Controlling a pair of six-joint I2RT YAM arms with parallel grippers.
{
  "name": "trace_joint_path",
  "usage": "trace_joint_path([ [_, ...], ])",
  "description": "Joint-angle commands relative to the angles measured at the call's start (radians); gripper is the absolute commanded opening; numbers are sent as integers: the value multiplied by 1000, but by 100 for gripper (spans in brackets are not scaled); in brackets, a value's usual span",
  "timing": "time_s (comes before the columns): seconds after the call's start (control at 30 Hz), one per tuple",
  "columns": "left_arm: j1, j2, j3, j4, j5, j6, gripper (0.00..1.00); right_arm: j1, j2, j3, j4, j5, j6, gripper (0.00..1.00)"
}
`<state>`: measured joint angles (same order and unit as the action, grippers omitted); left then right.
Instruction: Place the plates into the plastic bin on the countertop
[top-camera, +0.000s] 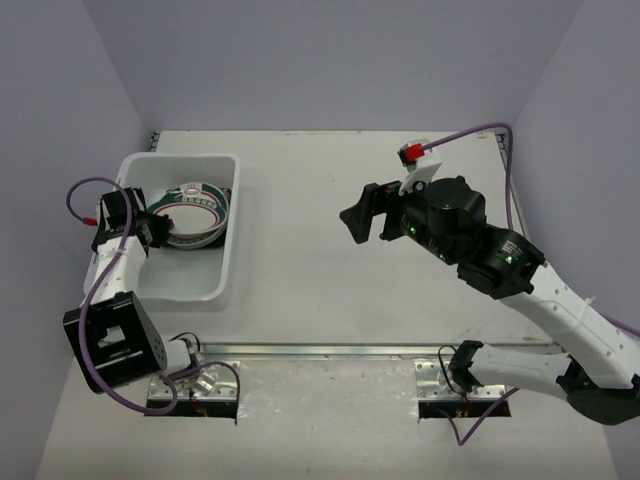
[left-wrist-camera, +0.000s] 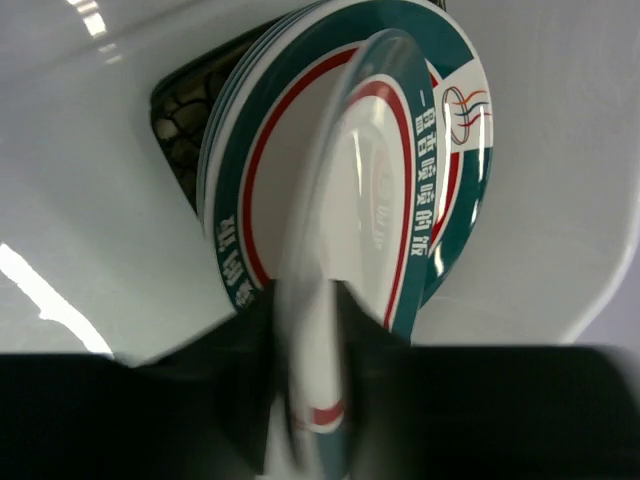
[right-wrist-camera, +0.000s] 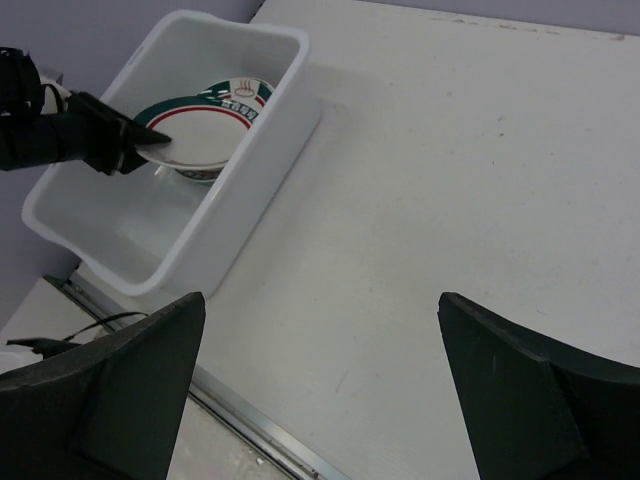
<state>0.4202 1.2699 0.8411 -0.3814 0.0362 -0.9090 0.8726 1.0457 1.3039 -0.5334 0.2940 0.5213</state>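
White plates (top-camera: 196, 211) — teal rims; red rings

1. A white see-through plastic bin (top-camera: 180, 158) sits on the left side of the flat white counter (top-camera: 330, 280).
2. A stack of round teal-rimmed white plates (top-camera: 203, 205) lies in the bin's back half.
3. The left hand (top-camera: 158, 228) reaches in from the left, gripping one tilted plate (left-wrist-camera: 350, 230) over the stack.
4. The right hand (top-camera: 362, 215) hangs over the counter, well right of the bin.
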Motion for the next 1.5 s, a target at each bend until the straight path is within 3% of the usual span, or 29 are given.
trace_joint_path([
  [0.0, 6, 61, 59, 162, 35, -3, 62, -6, -2, 3, -54, -38, -26, 99],
  [0.13, 6, 102, 119, -20, -9, 40, 100, -30, 10, -15, -93, -41, -60, 99],
  [0.37, 6, 189, 169, -153, 2, 131, 100, -172, 139, 49, -193, -251, -62, 99],
  [0.77, -3, 300, 374, -209, 104, 283, 100, -207, 176, 57, -160, -316, -83, 99],
  [1.2, -27, 362, 457, -309, 39, 354, 100, -207, 129, 14, -169, -322, -105, 99],
  [1.47, -121, 414, 622, -541, -51, 515, 100, -207, 163, 148, -340, -303, -131, 99],
])
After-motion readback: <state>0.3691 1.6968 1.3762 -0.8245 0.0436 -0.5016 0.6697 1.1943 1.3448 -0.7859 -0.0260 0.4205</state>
